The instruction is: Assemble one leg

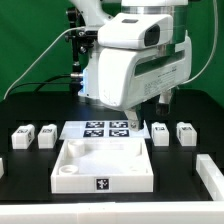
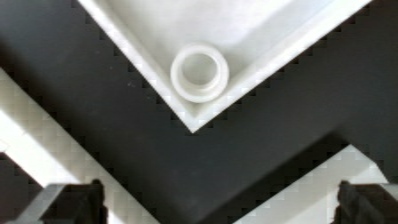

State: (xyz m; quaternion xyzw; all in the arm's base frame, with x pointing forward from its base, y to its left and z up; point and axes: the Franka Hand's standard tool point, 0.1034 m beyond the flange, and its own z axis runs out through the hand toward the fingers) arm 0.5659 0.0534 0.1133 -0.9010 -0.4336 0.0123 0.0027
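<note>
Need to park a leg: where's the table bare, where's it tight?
Bare table either side of the tray, nearer the camera than the legs. Tight along the back: marker board flanked by legs. Open gripper just off the tray's front right corner.

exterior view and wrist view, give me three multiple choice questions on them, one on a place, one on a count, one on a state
1. Where does the round socket sit?
A. in a corner of the tray
B. on the marker board
C. on a leg

2. How many legs stand at the exterior view's left of the marker board?
A. none
B. two
C. five

3. How is the gripper?
A. shut on a leg
B. open, holding nothing
C. shut on the tray

Answers:
1 A: the wrist view shows the socket inside the tray's pointed corner.
2 B: two small white posts stand side by side there.
3 B: in the wrist view its fingers stand apart over the bare black table.
</note>
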